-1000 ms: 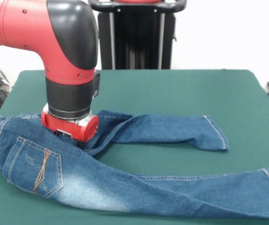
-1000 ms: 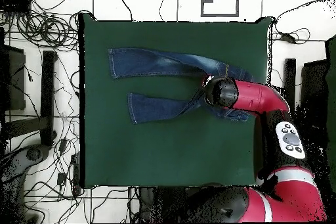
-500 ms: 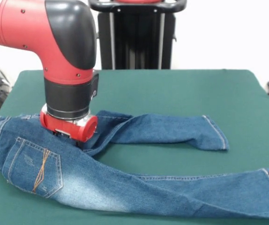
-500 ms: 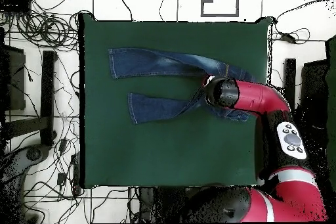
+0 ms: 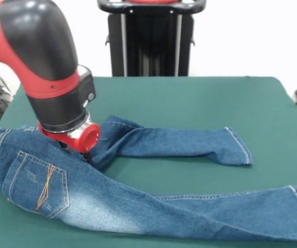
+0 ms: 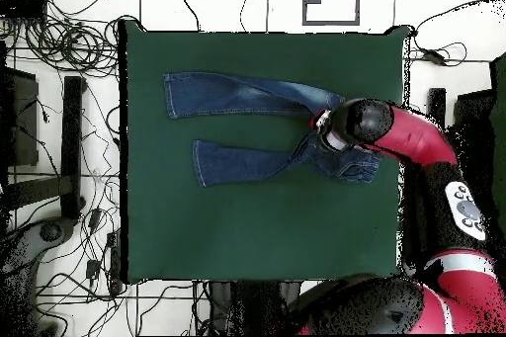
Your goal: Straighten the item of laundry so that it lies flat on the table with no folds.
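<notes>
The jeans [image 5: 138,199] lie spread across the green bench [image 5: 200,98], waist toward the left of the front view and both legs running right. The nearer leg stretches long and fairly flat to the right edge; the farther leg [image 5: 190,144] is shorter in reach and creased where it meets the crotch. A back pocket [image 5: 37,183] with orange stitching faces up. The arm [image 5: 45,67] leans over the waist, and the tool [image 5: 81,153] sits down on the denim at the crotch, beneath the red wrist ring; it is spread, not pinching cloth. From overhead, the jeans [image 6: 257,126] lie in the far half of the bench [image 6: 257,224].
</notes>
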Robot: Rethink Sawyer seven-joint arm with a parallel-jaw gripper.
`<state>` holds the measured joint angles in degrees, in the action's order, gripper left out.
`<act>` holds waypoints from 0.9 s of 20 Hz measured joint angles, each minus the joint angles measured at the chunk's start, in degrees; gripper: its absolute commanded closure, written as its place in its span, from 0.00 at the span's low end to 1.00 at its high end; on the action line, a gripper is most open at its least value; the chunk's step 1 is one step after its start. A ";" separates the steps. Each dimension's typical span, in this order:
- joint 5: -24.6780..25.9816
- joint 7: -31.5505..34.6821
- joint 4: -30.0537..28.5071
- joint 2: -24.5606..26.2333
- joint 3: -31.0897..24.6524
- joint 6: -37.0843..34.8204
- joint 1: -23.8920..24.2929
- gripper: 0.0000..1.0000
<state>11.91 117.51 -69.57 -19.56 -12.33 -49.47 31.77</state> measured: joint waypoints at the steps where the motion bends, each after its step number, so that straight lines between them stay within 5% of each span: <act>1: -0.42 0.00 0.61 0.27 -0.21 -1.68 0.19 0.00; 7: -3.07 0.00 4.74 2.33 -2.24 -12.06 1.39 0.00; 18: -3.58 0.00 5.34 3.55 -3.34 -12.97 1.62 0.00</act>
<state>8.33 117.51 -64.22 -16.01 -15.67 -62.44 33.39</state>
